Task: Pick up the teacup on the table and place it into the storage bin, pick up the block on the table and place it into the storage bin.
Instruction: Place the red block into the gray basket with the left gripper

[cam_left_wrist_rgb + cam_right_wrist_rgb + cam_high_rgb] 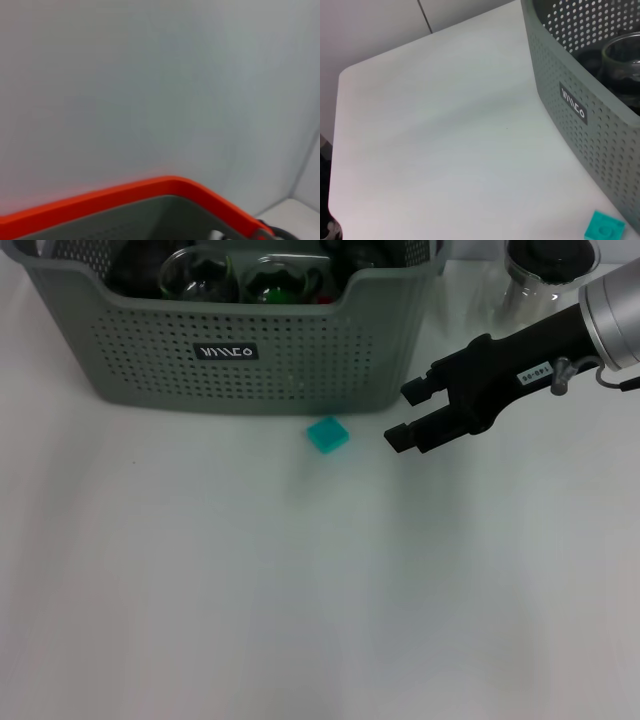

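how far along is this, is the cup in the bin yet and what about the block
No teacup is left on the white table, and glass vessels sit inside the grey-green perforated plastic storage bin, so the cup step looks done. In hand: the right gripper, fingers open and empty, hovers beside the small teal square block. Left: grasp that block and drop it in the bin. The left gripper is out of view.

You're at a bare white lab-style test table (300, 590), with a plain pale wall (150, 75) at twelve o'clock.

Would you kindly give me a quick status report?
Right gripper open, empty, beside block. Block on table, in front of bin. Left gripper unseen. Path clear.
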You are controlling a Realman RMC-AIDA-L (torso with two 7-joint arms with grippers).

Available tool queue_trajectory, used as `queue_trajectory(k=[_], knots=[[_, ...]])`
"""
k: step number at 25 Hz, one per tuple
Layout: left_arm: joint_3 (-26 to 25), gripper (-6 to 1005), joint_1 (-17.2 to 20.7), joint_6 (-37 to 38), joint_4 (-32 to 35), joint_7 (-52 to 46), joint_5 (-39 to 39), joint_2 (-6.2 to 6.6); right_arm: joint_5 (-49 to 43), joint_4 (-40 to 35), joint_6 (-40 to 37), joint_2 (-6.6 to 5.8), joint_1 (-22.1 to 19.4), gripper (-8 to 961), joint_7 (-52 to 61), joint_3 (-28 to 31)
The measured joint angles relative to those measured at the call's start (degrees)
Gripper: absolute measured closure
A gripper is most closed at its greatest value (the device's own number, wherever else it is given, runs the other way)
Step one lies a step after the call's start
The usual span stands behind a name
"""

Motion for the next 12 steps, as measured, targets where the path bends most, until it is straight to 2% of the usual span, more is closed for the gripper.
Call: queue_trajectory(k=[3, 5, 9, 12], knots=[[0.13, 796, -1.88, -2.78, -3.41, -0.21, 1.18, 0.68, -0.03, -0.01, 0.04, 0.02, 0.08, 186, 0.0, -0.02], [0.21, 795, -2.52, -3.62, -4.33, -0.17, 2.09, 0.71, -0.01, 0.02, 0.04, -0.01, 0.08, 187, 0.0, 0.0], [0.7, 644, -2.75, -5.03, -3.92, -0.1, 3.34, 0.41, 0.0, 0.22, 0.04, -0.12, 0.07, 187, 0.0, 0.02], [0.67, 527, -2.25, -2.6, -2.0, 0.82, 1.85, 0.32, -0.05, 0.24, -0.02, -0.13, 0.06, 187, 0.0, 0.03]])
